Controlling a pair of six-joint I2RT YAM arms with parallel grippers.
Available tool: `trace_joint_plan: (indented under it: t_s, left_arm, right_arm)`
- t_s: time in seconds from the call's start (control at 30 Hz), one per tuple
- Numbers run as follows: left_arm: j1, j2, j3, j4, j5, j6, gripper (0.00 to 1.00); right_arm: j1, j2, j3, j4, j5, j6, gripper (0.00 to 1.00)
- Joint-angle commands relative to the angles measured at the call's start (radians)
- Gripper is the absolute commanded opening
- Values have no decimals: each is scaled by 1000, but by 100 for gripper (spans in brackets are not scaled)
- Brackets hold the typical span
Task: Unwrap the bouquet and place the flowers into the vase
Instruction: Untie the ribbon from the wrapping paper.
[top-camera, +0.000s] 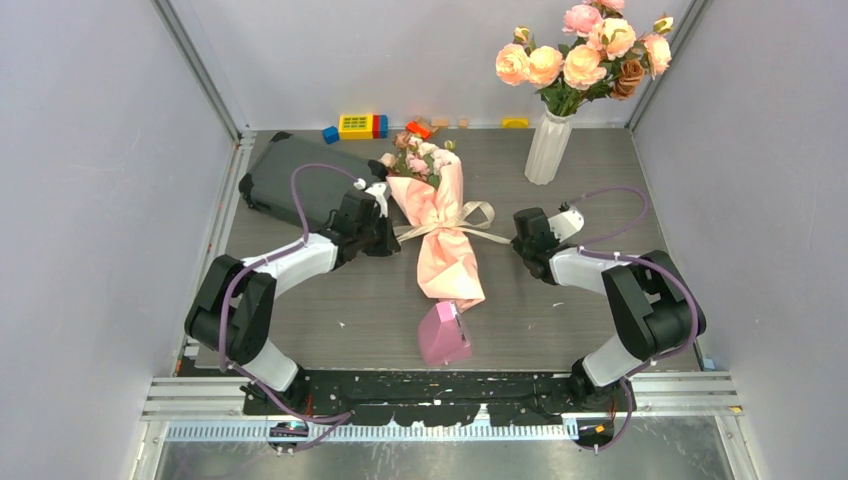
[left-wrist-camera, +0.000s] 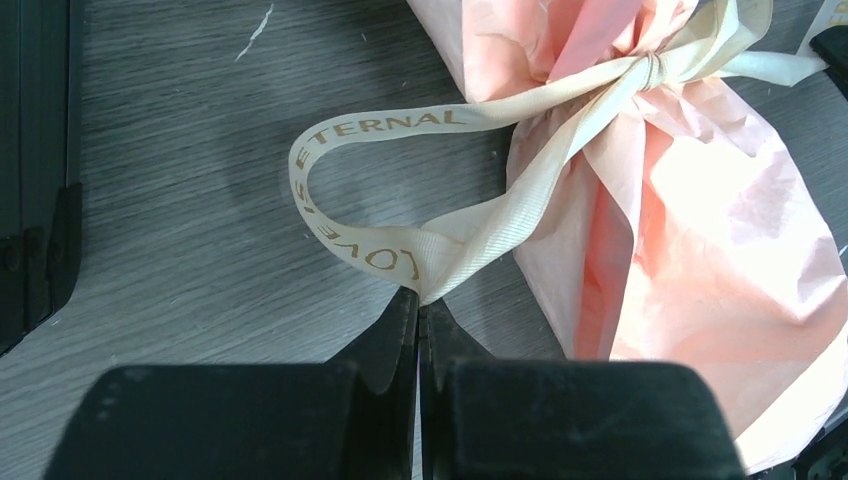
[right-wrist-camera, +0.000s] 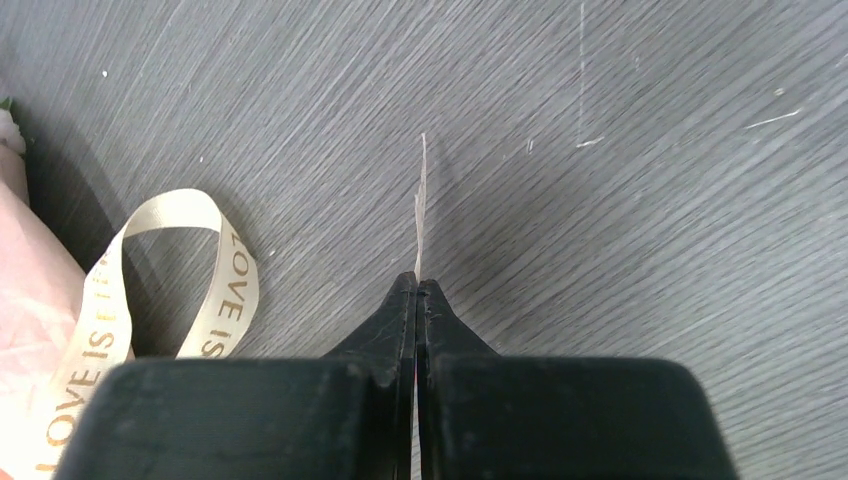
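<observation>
The bouquet (top-camera: 445, 235) lies lengthwise mid-table, its pale pink paper (left-wrist-camera: 700, 230) tied by a beige ribbon (left-wrist-camera: 400, 122) printed with gold letters. The flowers (top-camera: 420, 158) poke out of its far end. My left gripper (left-wrist-camera: 418, 295) is shut on a fold of the ribbon left of the bow. My right gripper (right-wrist-camera: 417, 283) is shut on a ribbon tail (right-wrist-camera: 421, 200) that shows edge-on as a thin line, with a ribbon loop (right-wrist-camera: 215, 270) lying to its left. The white ribbed vase (top-camera: 548, 148) stands upright at the back right.
The vase holds a large peach rose cluster (top-camera: 585, 55). A small pink wedge (top-camera: 443, 335) sits near the bouquet's near end. A dark grey case (top-camera: 300, 180) lies at the back left behind my left arm. Toy blocks (top-camera: 357, 125) line the back wall.
</observation>
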Motion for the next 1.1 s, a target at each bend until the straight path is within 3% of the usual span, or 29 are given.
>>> trace_joint_plan:
  t_s: [0.0, 1.07]
  left_arm:
    - [10, -46, -7, -50, -18, 36, 0]
    - [66, -67, -9, -107, 9, 32, 0]
  right_arm:
    - [-17, -46, -13, -1, 72, -9, 0]
    - [-163, -150, -87, -46, 97, -41, 0]
